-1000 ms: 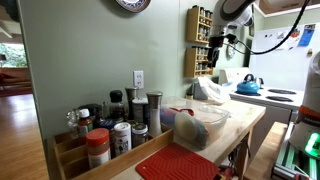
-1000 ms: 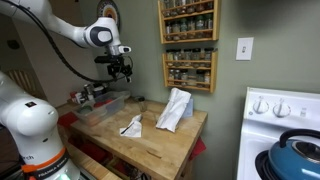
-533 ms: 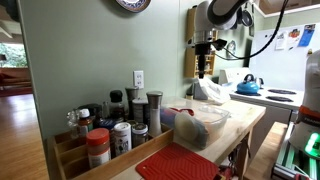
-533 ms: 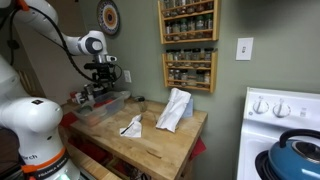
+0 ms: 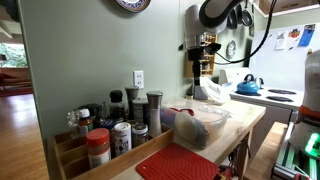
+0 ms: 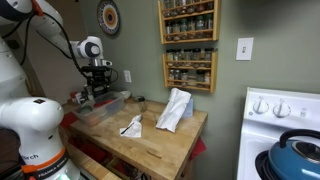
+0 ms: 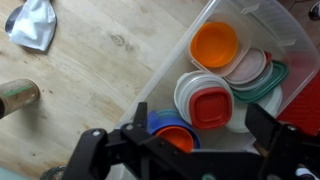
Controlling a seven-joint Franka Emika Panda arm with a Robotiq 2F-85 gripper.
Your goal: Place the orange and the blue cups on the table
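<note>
Wrist view showed the pincer (image 7: 180, 150) open wide, pointing straight down over the clear tub (image 7: 262, 22) on the worktop (image 7: 100, 60). The blue cup (image 7: 160, 122) sat inside by the tub's left wall, right under the pincer. The orange cup (image 7: 214, 45) sat farther in. Both looked light, hard and slippery, so pinching one side wall at the rim seemed best.

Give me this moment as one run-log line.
phase: reach | gripper: open, above clear bin on table | blue cup: in bin, not grasped | orange cup: in bin
</note>
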